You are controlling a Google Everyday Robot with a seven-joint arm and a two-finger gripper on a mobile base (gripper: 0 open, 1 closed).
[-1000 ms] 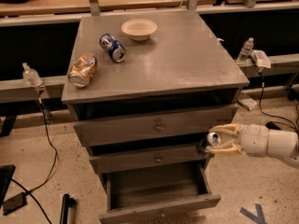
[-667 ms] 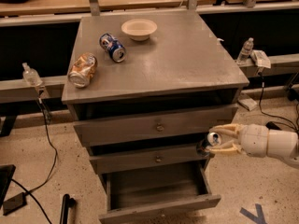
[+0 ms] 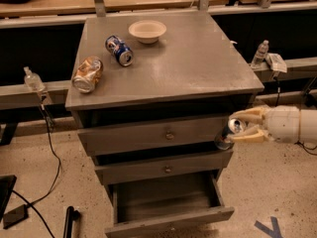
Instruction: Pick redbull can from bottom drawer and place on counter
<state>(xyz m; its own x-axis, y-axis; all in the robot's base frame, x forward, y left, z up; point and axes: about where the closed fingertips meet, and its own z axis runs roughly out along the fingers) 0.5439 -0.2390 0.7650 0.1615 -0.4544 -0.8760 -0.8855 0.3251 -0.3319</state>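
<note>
My gripper (image 3: 242, 127) reaches in from the right, beside the cabinet's right edge at the height of the upper drawers. Its cream fingers (image 3: 249, 116) are shut on the redbull can (image 3: 228, 134), a slim blue-and-silver can held tilted with its silver top toward the gripper. The bottom drawer (image 3: 171, 221) is pulled open below and left of the can, and nothing shows inside it. The counter (image 3: 198, 58) is the grey cabinet top above the gripper.
On the counter lie a short blue can (image 3: 120, 50), a crushed orange-brown can (image 3: 87, 74) and a white bowl (image 3: 147, 30). Two shut drawers with knobs (image 3: 169, 135) sit above the open one. Water bottles (image 3: 259, 53) stand on side ledges. Cables run over the floor at left.
The gripper with the can has risen a little beside the cabinet's right edge. The drawer and the things on the counter have not moved.
</note>
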